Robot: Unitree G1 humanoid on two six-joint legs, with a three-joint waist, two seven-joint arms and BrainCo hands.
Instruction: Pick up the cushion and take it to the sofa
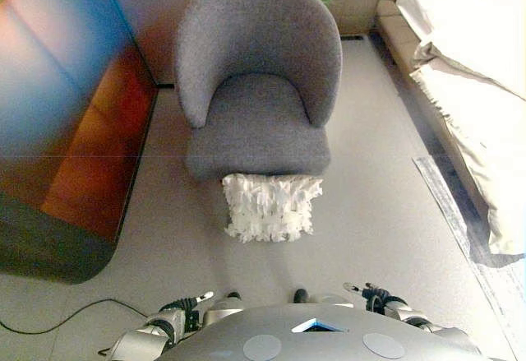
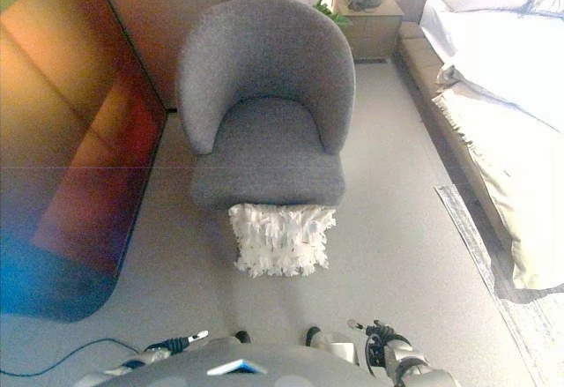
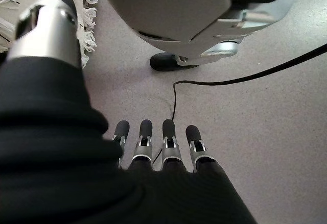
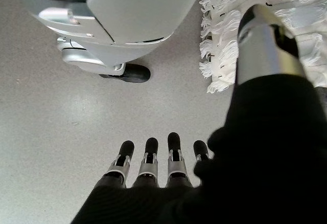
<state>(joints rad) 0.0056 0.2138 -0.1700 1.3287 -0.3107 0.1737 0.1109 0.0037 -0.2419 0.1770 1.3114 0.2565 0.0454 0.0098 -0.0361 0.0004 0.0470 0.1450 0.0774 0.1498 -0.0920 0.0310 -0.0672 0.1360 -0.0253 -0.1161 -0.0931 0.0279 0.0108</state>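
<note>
Now: cushion [image 1: 271, 206] on floor against armchair [image 1: 259, 81] | both hands' fingers [image 3: 171, 138] straight, empty, well apart

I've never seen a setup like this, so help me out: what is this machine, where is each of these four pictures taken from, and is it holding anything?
It is a two-legged humanoid robot with two arms. The two wide pictures come from a stereo camera on its head, looking down. They show a white fringed cushion on the floor, leaning against the front of a grey armchair, with a bed on the right. The other two pictures come from cameras on its wrists. The left hand and the right hand both hang with relaxed, open fingers over bare floor. Neither holds anything; the cushion is not yet picked up.
</note>
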